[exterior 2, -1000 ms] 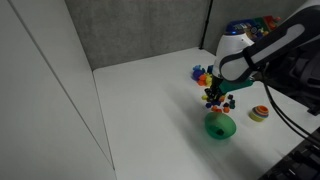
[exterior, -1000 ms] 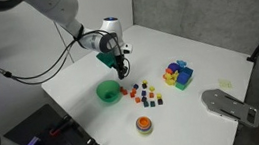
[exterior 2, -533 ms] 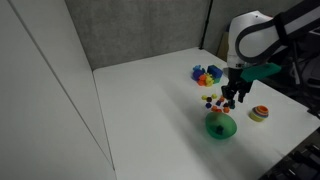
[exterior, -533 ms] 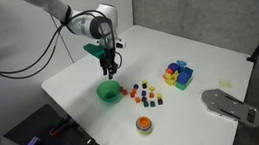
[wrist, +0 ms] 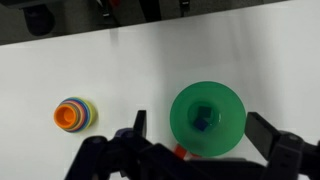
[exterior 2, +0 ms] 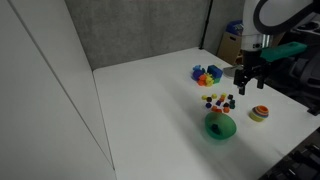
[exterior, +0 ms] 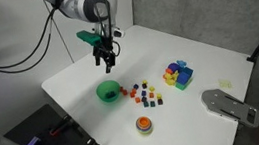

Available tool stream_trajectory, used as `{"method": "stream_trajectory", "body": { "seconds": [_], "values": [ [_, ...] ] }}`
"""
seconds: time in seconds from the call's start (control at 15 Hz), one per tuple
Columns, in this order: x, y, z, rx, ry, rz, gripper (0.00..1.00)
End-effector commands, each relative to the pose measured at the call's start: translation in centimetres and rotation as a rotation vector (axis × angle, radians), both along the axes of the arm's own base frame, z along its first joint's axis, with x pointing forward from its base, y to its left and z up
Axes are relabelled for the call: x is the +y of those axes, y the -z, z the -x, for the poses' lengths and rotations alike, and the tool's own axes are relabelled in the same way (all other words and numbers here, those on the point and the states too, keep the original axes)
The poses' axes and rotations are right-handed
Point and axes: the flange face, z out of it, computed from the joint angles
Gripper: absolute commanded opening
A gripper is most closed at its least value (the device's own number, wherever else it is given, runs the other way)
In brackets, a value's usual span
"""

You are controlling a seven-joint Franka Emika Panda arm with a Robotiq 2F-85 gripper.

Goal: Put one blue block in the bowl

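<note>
- A small blue cube (wrist: pixel 203 120) lies inside the round bright-green plastic bowl (wrist: pixel 228 100), so the task looks done. At most a retreat is left.
- The hand (exterior: pixel 105 60) hangs above the bowl, spread wide and empty.
- The bowl stands upright on the white worktop (exterior: pixel 196 43), near the scattered little coloured cubes (exterior: pixel 144 94).

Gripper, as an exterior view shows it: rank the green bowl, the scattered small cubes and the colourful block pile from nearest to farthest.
1. Green bowl, almost under the gripper.
2. Scattered small cubes, on the table beside the bowl.
3. Colourful block pile, beyond the cubes.
</note>
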Motion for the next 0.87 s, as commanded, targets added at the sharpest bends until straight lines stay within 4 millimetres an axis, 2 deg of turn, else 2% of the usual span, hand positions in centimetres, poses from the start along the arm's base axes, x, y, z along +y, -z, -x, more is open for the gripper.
{"method": "stream_trajectory", "body": {
  "seconds": [0.0, 0.4, 0.67, 0.73, 0.8],
  "values": [
    [-1.2, -4.0, 1.5, -0.09, -0.048, -0.039, 1.0],
    [-3.2, -8.5, 4.1, -0.277, -0.094, -0.067, 1.0],
    [-3.7, -9.4, 5.7, -0.337, -0.103, -0.059, 1.0],
    [-3.4, -8.8, 4.0, -0.295, -0.086, -0.058, 1.0],
    [-3.4, -8.8, 4.0, -0.295, -0.086, -0.058, 1.0]
  ]
}}
